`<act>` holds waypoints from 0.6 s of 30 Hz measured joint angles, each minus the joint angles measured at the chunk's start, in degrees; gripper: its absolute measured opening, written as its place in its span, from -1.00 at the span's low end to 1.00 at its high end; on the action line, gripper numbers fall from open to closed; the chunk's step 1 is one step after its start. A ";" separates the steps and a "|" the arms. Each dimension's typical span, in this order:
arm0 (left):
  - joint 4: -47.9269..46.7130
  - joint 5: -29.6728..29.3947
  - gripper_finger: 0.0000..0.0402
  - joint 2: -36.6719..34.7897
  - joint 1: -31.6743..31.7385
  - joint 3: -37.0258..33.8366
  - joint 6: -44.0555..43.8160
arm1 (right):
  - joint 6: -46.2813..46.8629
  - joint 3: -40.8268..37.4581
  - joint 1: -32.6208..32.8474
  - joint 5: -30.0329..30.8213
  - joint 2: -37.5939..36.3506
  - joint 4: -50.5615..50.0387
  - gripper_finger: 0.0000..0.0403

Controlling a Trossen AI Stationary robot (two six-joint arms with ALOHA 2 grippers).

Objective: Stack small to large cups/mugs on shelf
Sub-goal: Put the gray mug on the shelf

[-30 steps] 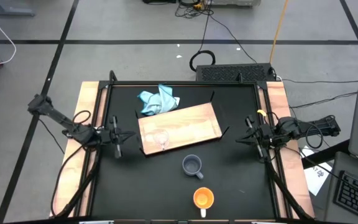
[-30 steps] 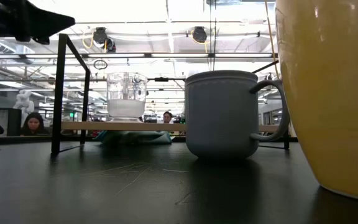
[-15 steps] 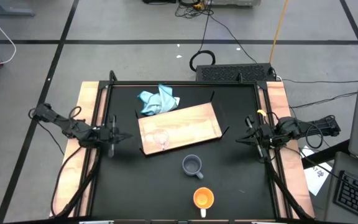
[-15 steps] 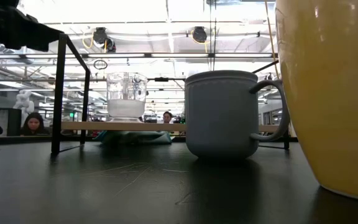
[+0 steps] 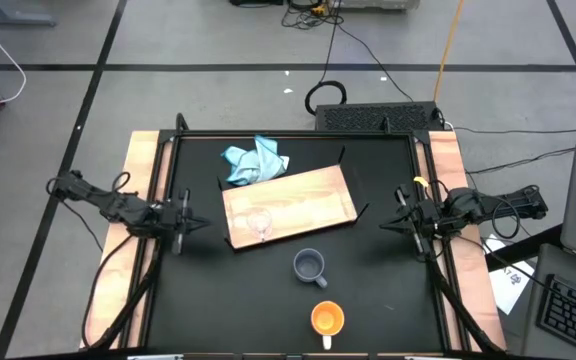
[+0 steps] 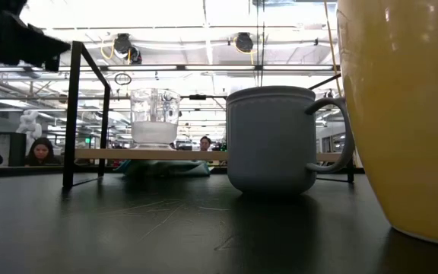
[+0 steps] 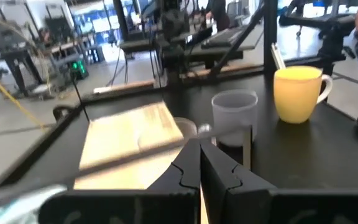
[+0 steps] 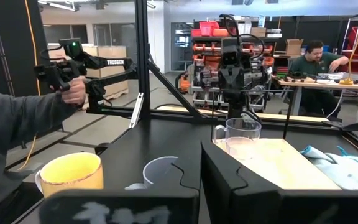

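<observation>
The small clear glass cup point(image 5: 258, 222) stands upright on the near left part of the wooden shelf point(image 5: 303, 200); it also shows in the low view point(image 6: 156, 118). The grey-blue mug point(image 5: 310, 265) stands on the black table in front of the shelf. The orange mug point(image 5: 327, 319) stands nearer the table's near edge. My left gripper point(image 5: 200, 222) is shut and empty, left of the shelf. My right gripper point(image 5: 388, 226) is shut and empty, right of the shelf, and waits there.
A light blue cloth point(image 5: 256, 162) lies behind the shelf's far left corner. The shelf stands raised on black brackets point(image 6: 71, 114). A person's sleeve and hand point(image 8: 23, 118) show beyond the table in the right wrist view. Bare black table lies on both sides of the mugs.
My left gripper has drawn back a little toward the table's left edge, away from the shelf; in the low view its arm has slid out toward the picture's left. The cups and the shelf have stayed where they were.
</observation>
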 joint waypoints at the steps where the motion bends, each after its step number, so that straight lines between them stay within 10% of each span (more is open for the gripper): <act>1: 0.29 0.00 -1.00 0.00 0.22 -0.70 -0.51 | 0.00 0.00 0.01 0.00 0.00 0.00 -1.00; 18: 6.53 5.15 -1.00 0.00 3.26 -6.04 -0.05 | 0.00 0.00 0.01 0.00 0.00 0.02 -1.00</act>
